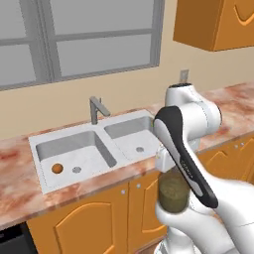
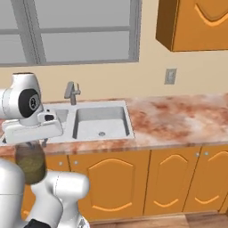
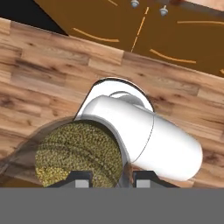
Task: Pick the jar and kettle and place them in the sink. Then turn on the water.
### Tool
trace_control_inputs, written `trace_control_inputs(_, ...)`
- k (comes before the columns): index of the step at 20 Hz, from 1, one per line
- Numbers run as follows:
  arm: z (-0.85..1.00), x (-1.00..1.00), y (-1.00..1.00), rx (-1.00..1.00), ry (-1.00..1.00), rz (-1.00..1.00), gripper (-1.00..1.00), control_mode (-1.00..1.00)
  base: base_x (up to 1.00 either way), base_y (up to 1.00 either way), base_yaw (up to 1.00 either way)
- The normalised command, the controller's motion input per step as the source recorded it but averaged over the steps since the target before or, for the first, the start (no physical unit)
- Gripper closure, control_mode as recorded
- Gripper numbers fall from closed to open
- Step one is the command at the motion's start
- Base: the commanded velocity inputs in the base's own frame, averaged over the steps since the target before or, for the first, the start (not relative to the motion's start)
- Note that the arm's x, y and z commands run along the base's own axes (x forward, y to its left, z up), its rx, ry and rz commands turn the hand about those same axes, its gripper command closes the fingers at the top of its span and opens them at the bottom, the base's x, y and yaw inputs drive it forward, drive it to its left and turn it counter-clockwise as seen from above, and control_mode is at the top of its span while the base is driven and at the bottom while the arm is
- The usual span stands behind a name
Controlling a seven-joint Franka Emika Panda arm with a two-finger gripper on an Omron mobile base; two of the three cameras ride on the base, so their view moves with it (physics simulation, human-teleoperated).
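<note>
Countertop (image 2: 178, 116) of mottled pink stone runs across both base views, with orange cabinet doors (image 2: 107, 187) beneath it. Set into it at about 8 o'clock in the left base view is the sink (image 1: 42, 144), a pale grey double basin; a faucet (image 1: 95, 109) stands upright behind the divider. A small orange ball (image 1: 57, 168) lies in the left basin beside the drain. The jar (image 1: 172, 191) hangs in front of the cabinets, well apart from the sink and below counter height, at about 5 o'clock in the left base view and 8 o'clock in the right base view; its lower part holds olive-brown grains. The gripper (image 3: 106, 177) is closed narrowly on the jar, with wood floor (image 3: 48, 61) seen beyond it in the hand view.
</note>
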Motion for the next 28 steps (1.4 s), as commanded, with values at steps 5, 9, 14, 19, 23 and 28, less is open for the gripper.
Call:
trace_control_inputs(5, 0.00, 0.00, 0.00, 0.00, 0.00, 0.00, 1.00, 1.00, 0.82, 0.88, 0.06)
trace_control_inputs(9, 0.00, 0.00, 0.00, 0.00, 0.00, 0.00, 1.00, 1.00, 0.57, 0.49, 0.12)
trace_control_inputs(14, 0.00, 0.00, 0.00, 0.00, 0.00, 0.00, 1.00, 1.00, 0.00, 0.03, 0.00)
trace_control_inputs(19, 0.00, 0.00, 0.00, 0.00, 0.00, 0.00, 1.00, 1.00, 0.00, 0.00, 0.00)
trace_control_inputs(23, -0.01, 0.06, 0.02, 0.00, -0.01, 0.00, 1.00, -1.00, 0.00, 0.00, 0.00)
trace_control_inputs(28, -0.22, 0.75, 0.41, 0.00, -0.09, 0.00, 1.00, -1.00, 0.00, 0.00, 0.00)
